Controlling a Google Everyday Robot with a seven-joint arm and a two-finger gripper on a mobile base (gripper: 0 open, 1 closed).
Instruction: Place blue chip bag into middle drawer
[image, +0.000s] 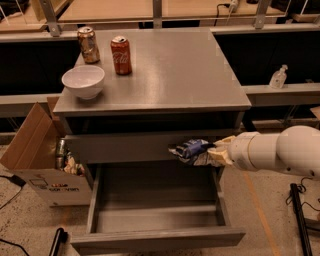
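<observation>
My gripper (212, 153), right of centre, has its fingers (220, 150) clamped on the crumpled dark-blue foil chip bag (191, 149), above the pulled-out wide grey middle drawer (155, 239) at lower centre.

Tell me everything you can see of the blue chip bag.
The blue chip bag is a crumpled dark-blue foil packet with white and silver patches, held roughly sideways in the air. The claw, on the arm entering from the right, pinches its right end. The bag hangs in front of the closed drawer front, above the back right part of the open middle drawer, with nothing else seen touching it.
</observation>
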